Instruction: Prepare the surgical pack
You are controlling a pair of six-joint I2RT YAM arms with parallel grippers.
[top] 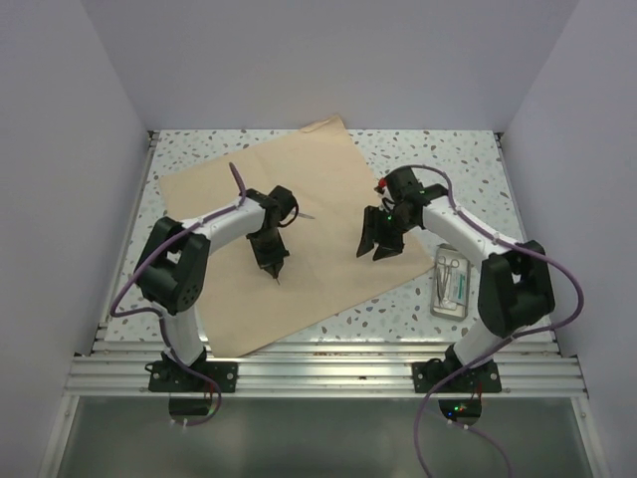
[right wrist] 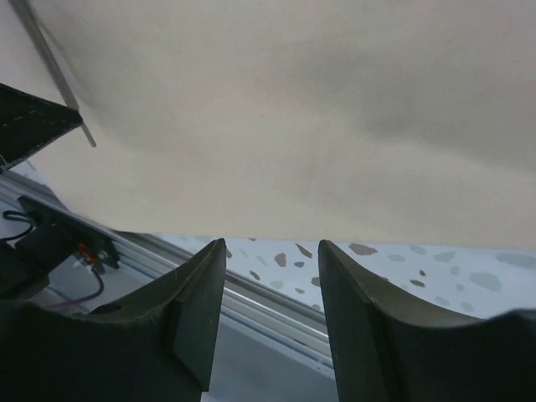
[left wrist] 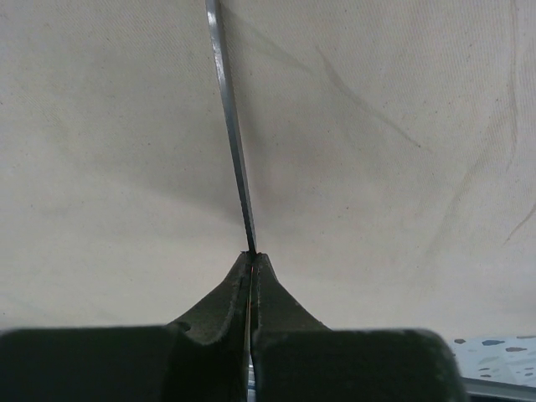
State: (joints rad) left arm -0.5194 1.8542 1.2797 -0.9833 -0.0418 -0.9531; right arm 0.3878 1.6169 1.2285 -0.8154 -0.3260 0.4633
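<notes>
Overhead and wrist views. The surgical pack, a large tan kraft-paper wrapping sheet (top: 328, 199), lies unfolded and flat on the speckled white counter (top: 458, 159), covering its left and middle parts. It is presumably spread this way so that instruments can be laid at its centre before folding.

The sheet is close to square and has no marked long axis. It sits turned on the counter, with one corner pointing far and slightly right and the opposite corner reaching the near edge beside the left arm's base. That diagonal runs near-left to far-right.

The left gripper (top: 273, 267) hangs over the middle of the sheet. Its jaws are pressed together on a thin flat steel instrument (left wrist: 234, 142) that runs straight out beyond the tips. Its type cannot be told, and it is judged to be on the way to being set down on the paper.

The right gripper (top: 376, 247) hovers above the sheet's right border. Its jaws are apart and hold nothing, probably waiting to fetch or to lift the paper's edge.

A small clear rectangular tray (top: 450, 312) stands on the counter at the near right, just beside the sheet. Slim steel instruments (top: 448, 271) lie lengthwise in it
</notes>
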